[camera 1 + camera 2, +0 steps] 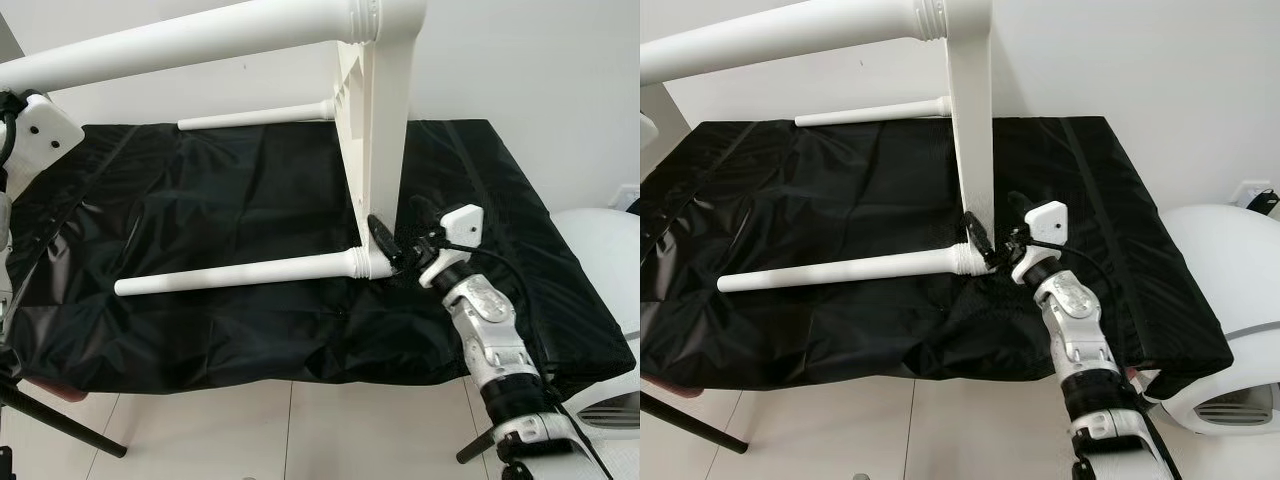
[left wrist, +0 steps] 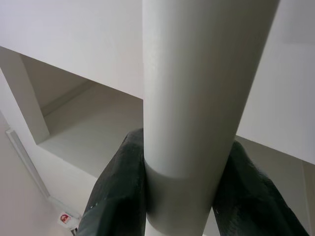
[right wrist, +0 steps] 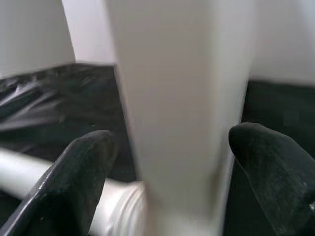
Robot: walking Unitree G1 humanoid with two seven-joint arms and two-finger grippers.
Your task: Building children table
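Now we have the white table top (image 1: 380, 140) standing on its edge on the black cloth (image 1: 200, 320), three of its white legs pointing toward our left. Our left gripper (image 2: 189, 196) is clenched around the upper leg (image 1: 170, 45), while our right gripper (image 1: 392, 245) straddles the top's upright near edge, fingers (image 3: 83, 172) spread, beside the lower leg (image 1: 240, 272).

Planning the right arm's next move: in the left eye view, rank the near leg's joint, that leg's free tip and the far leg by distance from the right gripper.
1. Near leg's joint, right at the right gripper, by the tabletop's lower corner.
2. Near leg's free tip, off to the robot's left on the black cover.
3. Far leg, along the cover's back edge.
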